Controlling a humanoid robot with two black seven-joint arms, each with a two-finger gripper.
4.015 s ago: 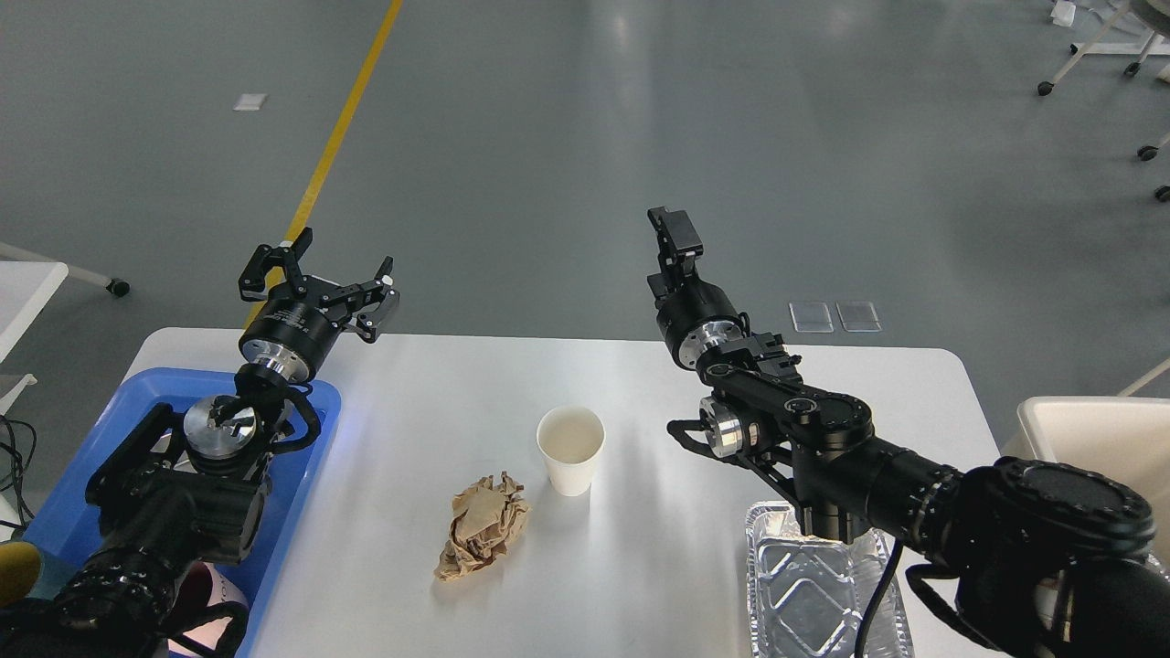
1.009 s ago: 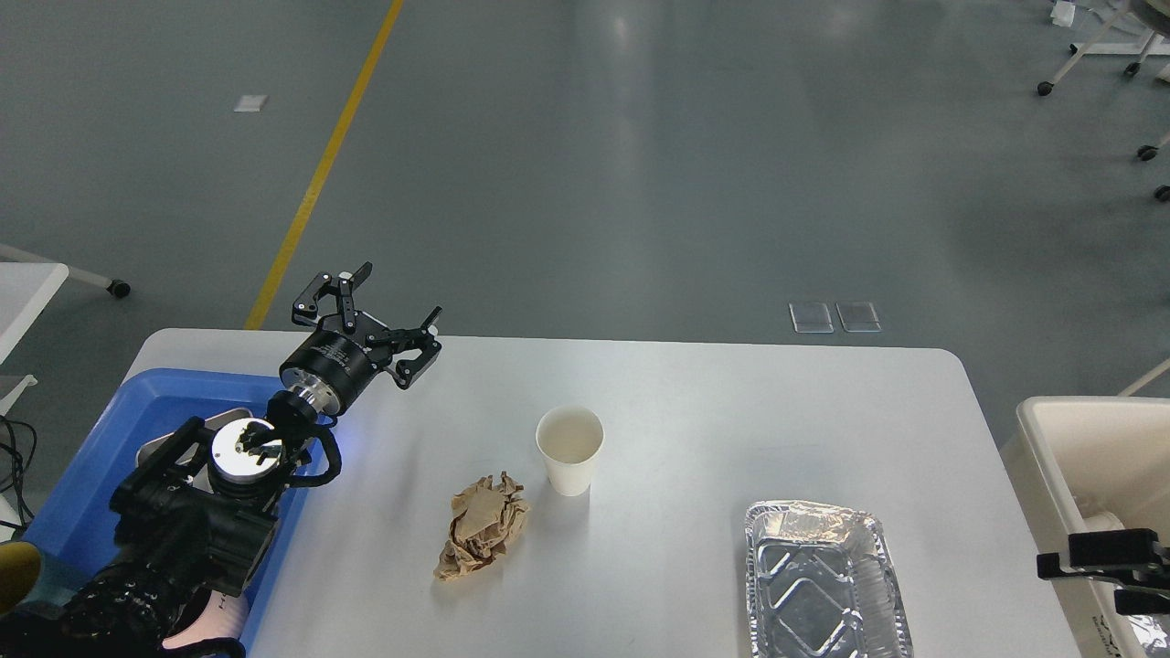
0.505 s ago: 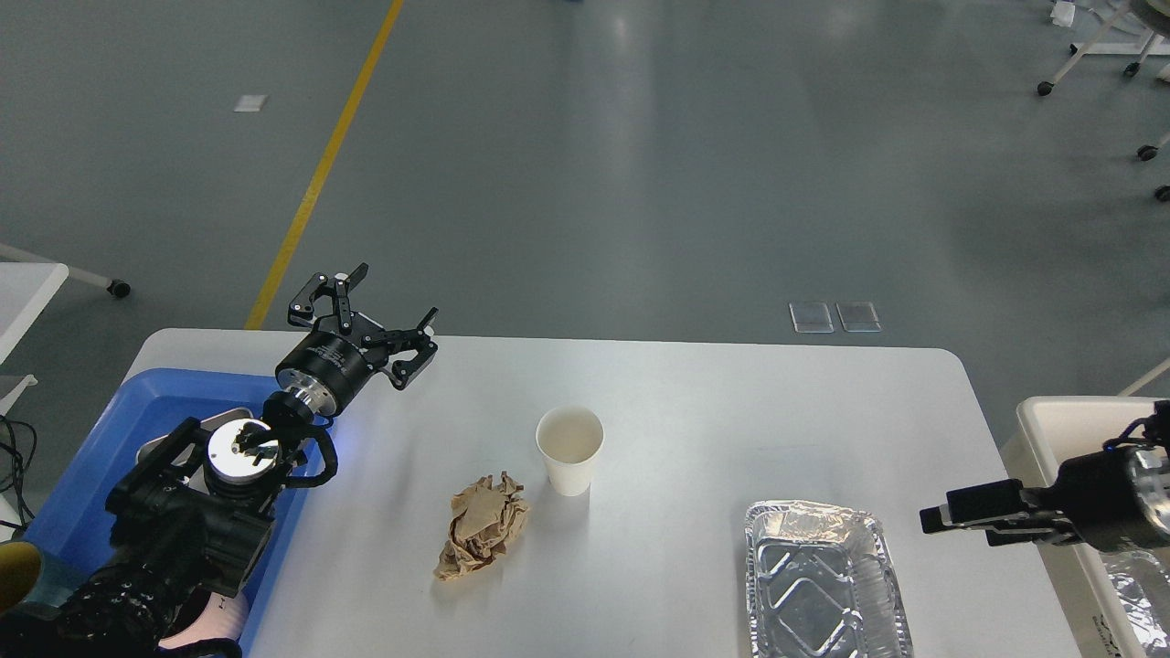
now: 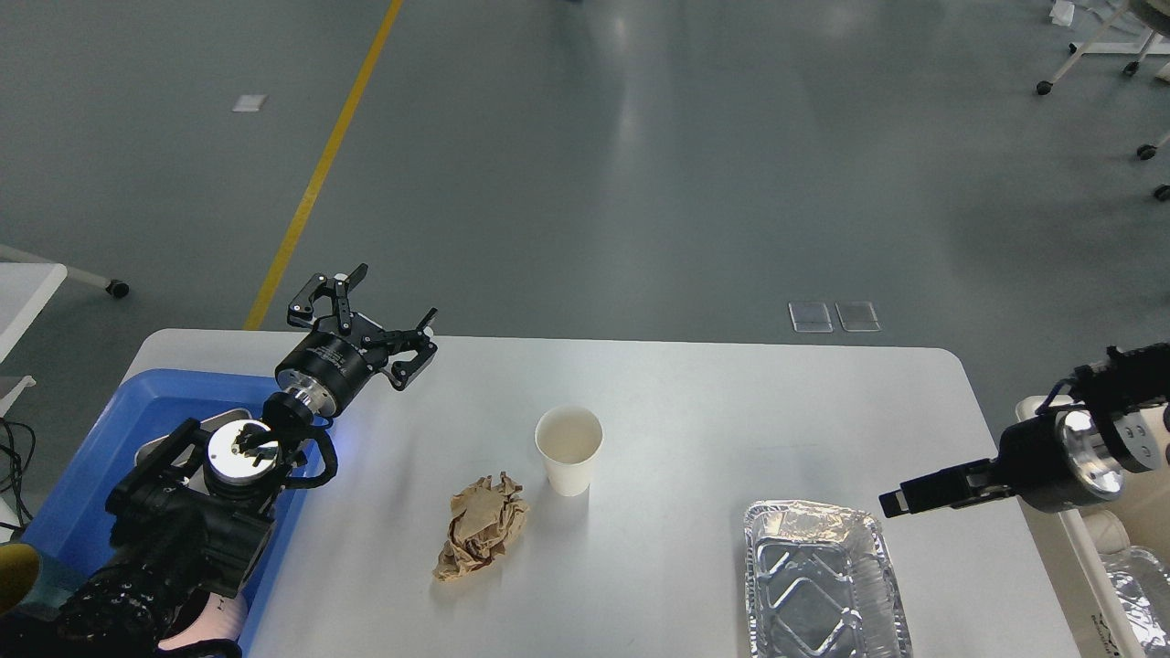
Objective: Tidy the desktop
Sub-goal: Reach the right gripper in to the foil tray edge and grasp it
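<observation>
The white desktop (image 4: 695, 402) holds an upright white paper cup (image 4: 569, 448) near its middle. A crumpled ball of brown paper (image 4: 483, 537) lies just in front and left of the cup. An empty foil tray (image 4: 823, 585) sits at the front right. My left gripper (image 4: 388, 297) hovers open and empty over the back left corner, well left of the cup. My right gripper (image 4: 900, 500) reaches in from the right, just above and right of the foil tray's far corner. It shows as one thin dark bar, so its fingers cannot be told apart.
A blue tray (image 4: 73, 512) lies at the desktop's left end under my left arm, with some items in it. A cream-white bin (image 4: 1088, 557) stands beside the right edge, with crumpled foil (image 4: 1133, 585) inside. Grey floor lies beyond.
My right arm has swung in from the right over the bin, and its gripper now reaches over the desktop near the foil tray. The left arm has barely moved.
</observation>
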